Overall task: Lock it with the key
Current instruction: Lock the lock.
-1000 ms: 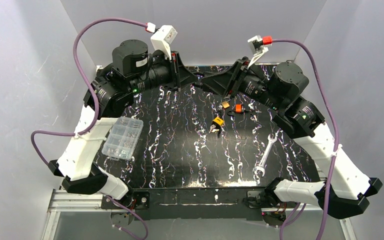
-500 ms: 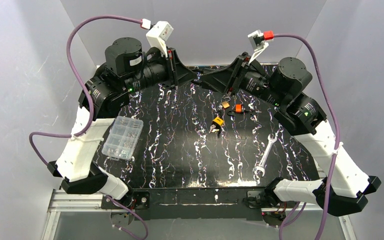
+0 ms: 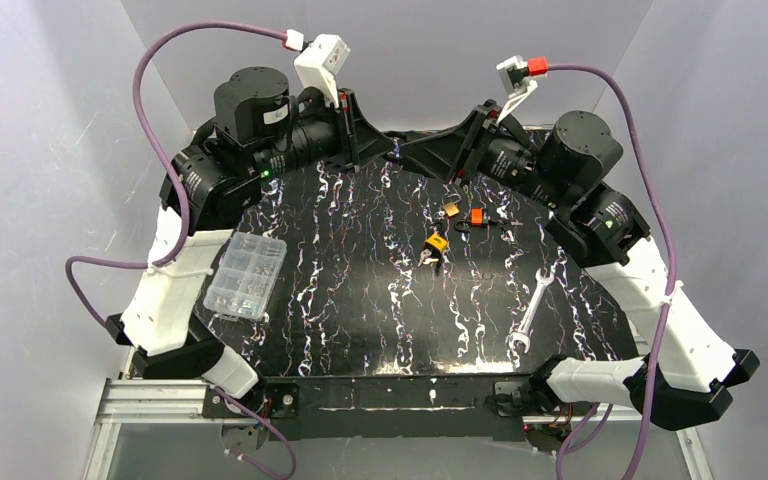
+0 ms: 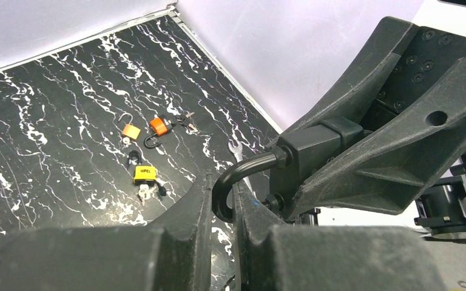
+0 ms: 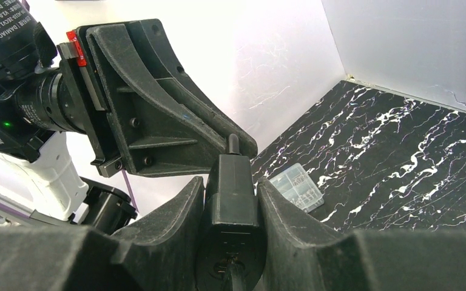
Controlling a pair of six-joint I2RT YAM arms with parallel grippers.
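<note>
A black padlock [image 5: 233, 182] hangs in the air at the back of the table, held between both grippers. My left gripper [image 4: 221, 185] is shut on its curved shackle [image 4: 236, 176]. The padlock's square body [image 4: 315, 151] is clamped by my right gripper [image 5: 230, 191]. A dark key [image 5: 233, 276] sticks out of the keyhole in the body's end, close to the right wrist camera. In the top view the left gripper [image 3: 385, 153] and right gripper [image 3: 418, 158] meet tip to tip, and the padlock is mostly hidden between them.
On the marbled table lie a yellow padlock [image 3: 437, 243], a small orange padlock [image 3: 451, 209] and a red-orange padlock [image 3: 477, 216] with keys. A wrench [image 3: 528, 312] lies at the right, and a clear parts box [image 3: 246, 275] at the left.
Both arms have shifted slightly, the joined grippers rising a little toward the back wall. Both grips have stayed as they were.
</note>
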